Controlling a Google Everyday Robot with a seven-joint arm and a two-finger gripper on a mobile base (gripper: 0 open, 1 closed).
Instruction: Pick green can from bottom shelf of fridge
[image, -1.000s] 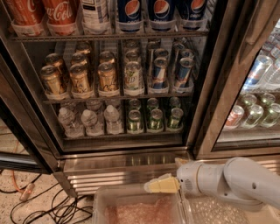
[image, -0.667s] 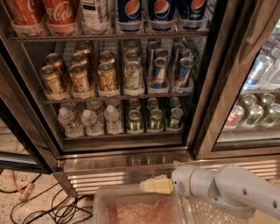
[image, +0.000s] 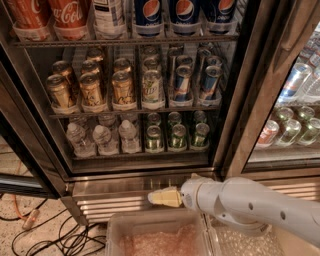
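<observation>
One green can (image: 154, 138) is standing upright on the bottom shelf (image: 135, 155), lying above and beyond the low-hovering gripper (image: 154, 197); whether it is clenching cannot be told.

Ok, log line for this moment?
phase: pre-grasp | gripper: low, outside fridge, below bottom shelf | green cans: on bottom shelf, right of water bottles, untouched

The pale gripper (image: 164, 197) points left, roughly level, low in the view, with the rounded white wrist (image: 197, 194) directly behind its jaws and the thick white arm (image: 260, 207) stretching away behind that, sloping down rightward.
</observation>
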